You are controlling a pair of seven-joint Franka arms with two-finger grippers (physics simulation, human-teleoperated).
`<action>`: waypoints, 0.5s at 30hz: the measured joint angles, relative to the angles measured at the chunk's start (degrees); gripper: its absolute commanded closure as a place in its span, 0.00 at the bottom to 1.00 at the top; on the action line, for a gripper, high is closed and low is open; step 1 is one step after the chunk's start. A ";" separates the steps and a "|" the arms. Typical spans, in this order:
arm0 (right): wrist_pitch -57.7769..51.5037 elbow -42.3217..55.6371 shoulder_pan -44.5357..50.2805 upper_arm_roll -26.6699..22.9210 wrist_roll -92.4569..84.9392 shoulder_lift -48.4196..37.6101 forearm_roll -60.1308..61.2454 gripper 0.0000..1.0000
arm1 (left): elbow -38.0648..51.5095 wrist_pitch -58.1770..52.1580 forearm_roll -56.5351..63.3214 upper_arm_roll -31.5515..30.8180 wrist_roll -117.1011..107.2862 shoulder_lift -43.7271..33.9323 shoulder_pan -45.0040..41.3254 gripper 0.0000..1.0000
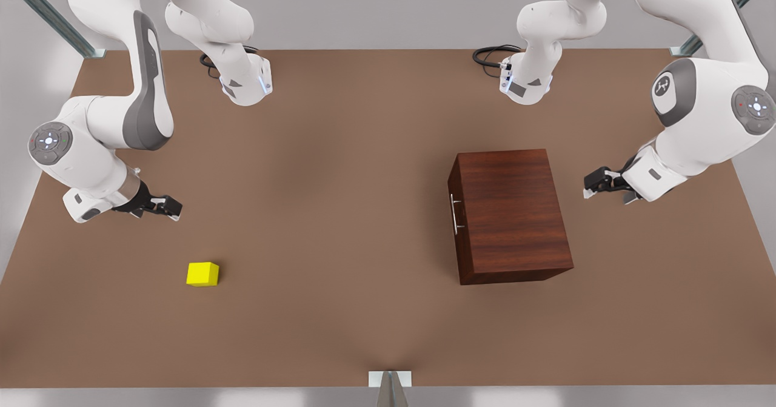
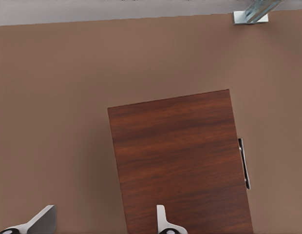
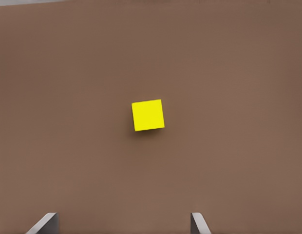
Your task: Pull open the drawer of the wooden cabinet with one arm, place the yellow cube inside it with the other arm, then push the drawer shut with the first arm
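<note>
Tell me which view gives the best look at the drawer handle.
The front view: the handle shows as a silver bar on the closed drawer front, facing that view's left. The left wrist view sees it edge-on past the wooden cabinet top. The right wrist view looks at the yellow cube instead.

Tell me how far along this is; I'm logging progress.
Nothing is done yet. The drawer is shut and the cube sits on the table. The open left gripper hovers behind the cabinet; the open right gripper hovers near the cube. Opening, placing and closing remain.
</note>
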 measured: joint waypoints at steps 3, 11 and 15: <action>0.16 0.08 -0.06 0.00 0.44 0.04 0.17 0.00 | -0.03 0.30 0.28 -0.13 -0.64 0.05 -0.02 0.00; 2.14 1.02 -0.90 -0.30 17.99 5.65 0.34 0.00 | 0.51 -2.69 5.66 -0.52 -6.13 2.26 -14.91 0.00; 8.06 1.06 -3.78 -0.47 26.90 10.42 2.06 0.00 | 6.56 -3.57 11.21 -0.74 -13.66 11.83 -31.56 0.00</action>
